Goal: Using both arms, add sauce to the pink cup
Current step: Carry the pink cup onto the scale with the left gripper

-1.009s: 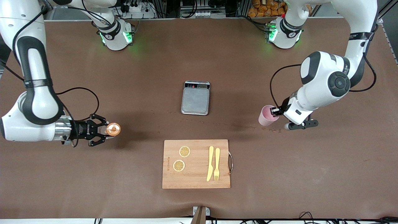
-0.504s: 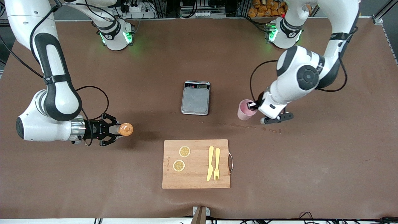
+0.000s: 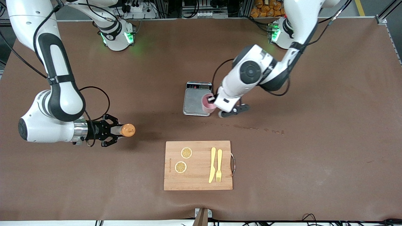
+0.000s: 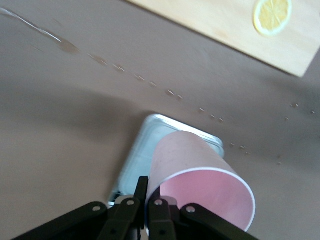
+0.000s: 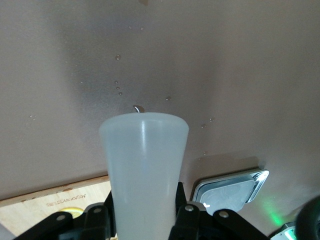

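My left gripper point(image 3: 211, 100) is shut on the rim of the pink cup point(image 3: 206, 105), one finger inside and one outside, and holds it over the edge of the grey scale point(image 3: 195, 101) nearest the left arm's end. In the left wrist view the cup point(image 4: 200, 182) hangs tilted in my gripper point(image 4: 149, 194) above the scale's plate point(image 4: 142, 145). My right gripper point(image 3: 113, 130) is shut on the sauce bottle point(image 3: 125, 130), orange cap pointing toward the table's middle, above the table toward the right arm's end. In the right wrist view the whitish bottle point(image 5: 144, 160) fills my right gripper point(image 5: 145, 212).
A wooden cutting board point(image 3: 198, 165) with two lemon slices point(image 3: 186, 153), a yellow knife point(image 3: 212, 164) and a fork point(image 3: 219, 165) lies nearer the front camera than the scale. A trail of droplets point(image 3: 267, 129) marks the brown mat between the board and the left arm.
My left arm carried the pink cup from the left arm's end of the table to over the scale. My right arm moved the bottle slightly toward the middle.
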Tool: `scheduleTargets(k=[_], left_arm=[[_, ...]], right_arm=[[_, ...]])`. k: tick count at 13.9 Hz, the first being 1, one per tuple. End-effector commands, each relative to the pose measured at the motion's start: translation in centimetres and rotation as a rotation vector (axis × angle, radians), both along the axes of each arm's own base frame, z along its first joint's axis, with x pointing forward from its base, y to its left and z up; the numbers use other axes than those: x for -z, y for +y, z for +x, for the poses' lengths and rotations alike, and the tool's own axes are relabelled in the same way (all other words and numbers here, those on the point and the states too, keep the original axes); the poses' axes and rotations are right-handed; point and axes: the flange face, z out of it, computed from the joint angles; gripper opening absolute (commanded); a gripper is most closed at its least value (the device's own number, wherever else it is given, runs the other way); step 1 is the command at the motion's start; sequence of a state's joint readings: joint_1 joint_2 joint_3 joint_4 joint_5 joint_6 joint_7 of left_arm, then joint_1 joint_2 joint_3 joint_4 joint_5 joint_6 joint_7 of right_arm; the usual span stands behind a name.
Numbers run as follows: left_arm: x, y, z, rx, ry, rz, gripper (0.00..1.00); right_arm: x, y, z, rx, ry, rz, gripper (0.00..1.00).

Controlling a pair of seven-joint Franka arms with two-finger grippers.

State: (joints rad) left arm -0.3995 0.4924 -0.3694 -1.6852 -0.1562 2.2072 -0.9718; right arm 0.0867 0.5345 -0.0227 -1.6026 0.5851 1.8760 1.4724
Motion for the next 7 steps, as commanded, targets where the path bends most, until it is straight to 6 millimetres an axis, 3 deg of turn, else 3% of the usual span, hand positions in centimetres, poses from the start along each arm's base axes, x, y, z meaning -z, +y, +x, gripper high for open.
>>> scheduleTargets(k=[1,5,7], left_arm=[[2.6,-3.6,-0.7,-0.028,-0.024,-0.009,0.0],[6.6,-6.5,-2.5,-0.024,-0.034,0.02,0.0],[7.8,-6.5,-2.7,-0.014,-0.033,0.036,0.0]], right_arm=[[-1.7,1.8,-0.3,-0.001,-0.001,-0.059,0.43],[-2.1,3.2,-0.6,-0.005,0.008,-0.107,0.42],[-2.1,5.1,-1.0,-0.016,0.017,-0.131,0.42]])
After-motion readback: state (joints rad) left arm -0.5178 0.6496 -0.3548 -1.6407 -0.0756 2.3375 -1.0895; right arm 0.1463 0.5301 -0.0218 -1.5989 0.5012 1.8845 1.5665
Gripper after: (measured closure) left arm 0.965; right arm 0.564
